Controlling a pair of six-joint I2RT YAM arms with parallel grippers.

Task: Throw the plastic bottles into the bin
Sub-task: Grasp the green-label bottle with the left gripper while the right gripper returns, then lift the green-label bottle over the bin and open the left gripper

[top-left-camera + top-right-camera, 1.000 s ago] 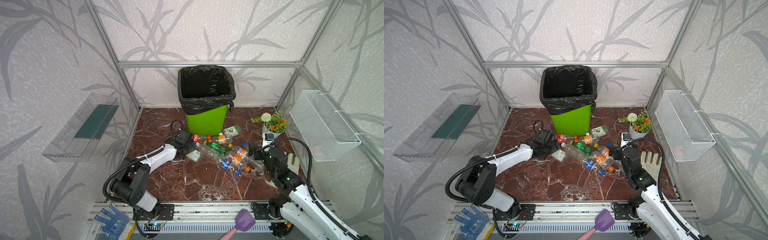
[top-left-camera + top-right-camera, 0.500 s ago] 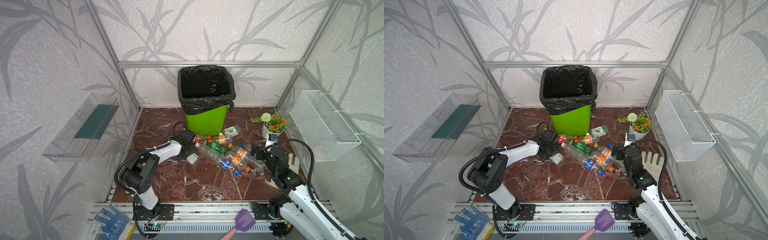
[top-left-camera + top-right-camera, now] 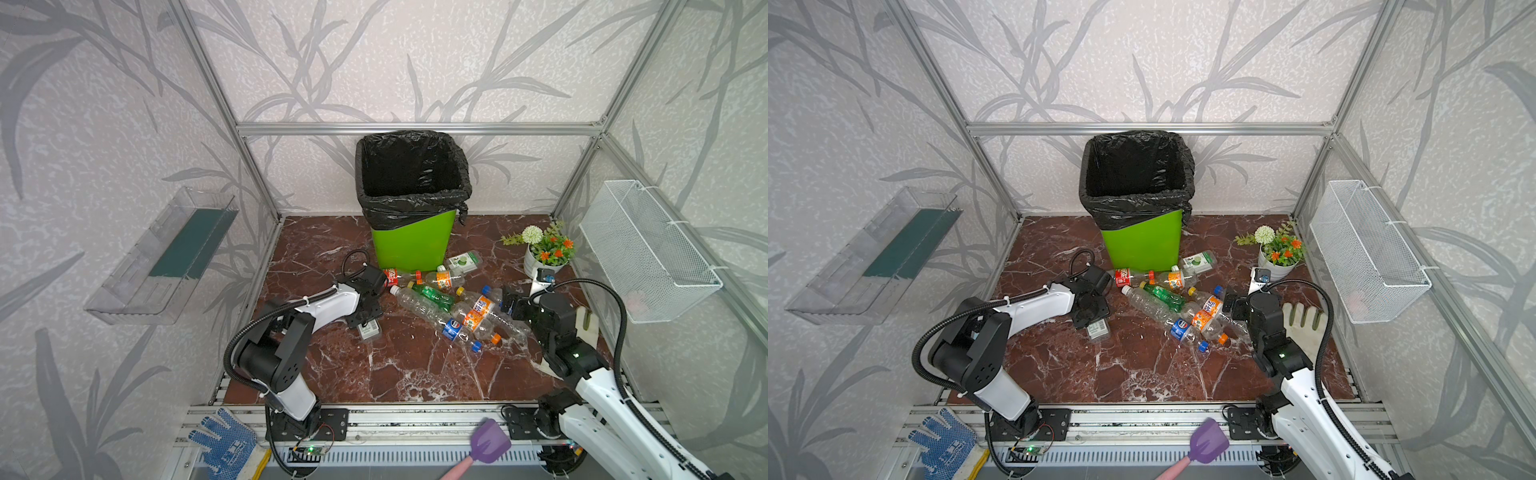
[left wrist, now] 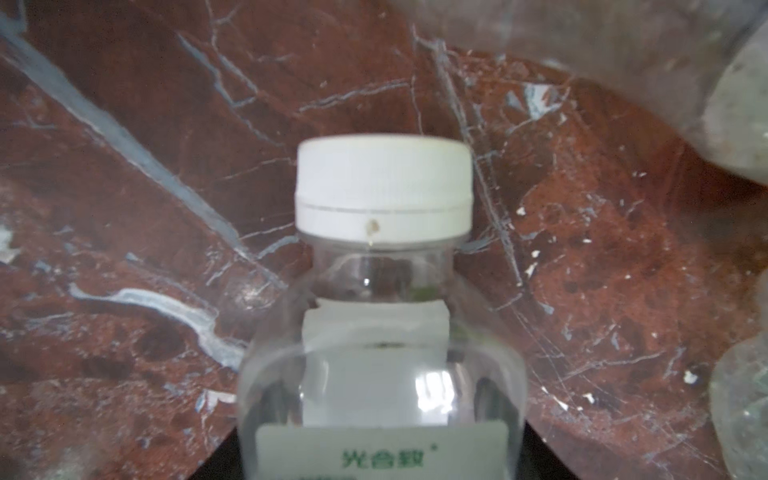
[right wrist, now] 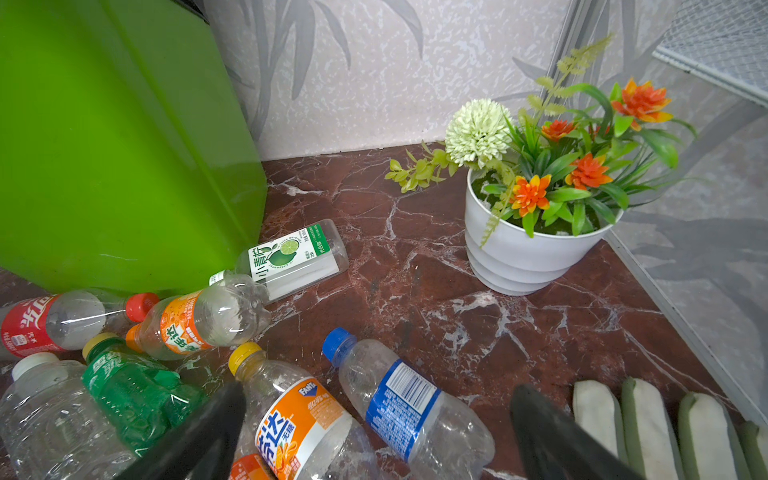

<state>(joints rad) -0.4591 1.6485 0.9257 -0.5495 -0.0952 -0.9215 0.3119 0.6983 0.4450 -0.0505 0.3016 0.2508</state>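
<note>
1. The left jaws sit low over a small white-capped bottle [image 3: 369, 328], which lies on the marble worktop [image 3: 407, 365] a little apart from the main pile. The bottle sits right under the wrist. Its long axis runs straight out from the wrist, cap at the far end, so the jaws should cross its body.
2. The left jaws have closed on it. The left wrist view shows only the bottle [image 4: 382, 332], not the jaws' faces.
3. The right jaws stand wide open and empty over the right end of the pile. A blue-labelled bottle [image 5: 399, 399] and an orange-labelled one [image 5: 299, 419] lie ahead, between the fingers.
4. The remaining plastic bottles [image 3: 449, 307] lie on their sides in a loose heap between the two arms, some touching the foot of the bin [image 3: 409, 245].
5. The bin stands behind the heap, beyond the left jaws and slightly to their right. My left arm is nearer, but I judge it needs a high lift over the bagged rim.
6. I can make out no bottle in the bin's dark bag. The wire basket [image 3: 648, 249] and clear tray [image 3: 166, 257] on the walls hold no bottles.
</note>
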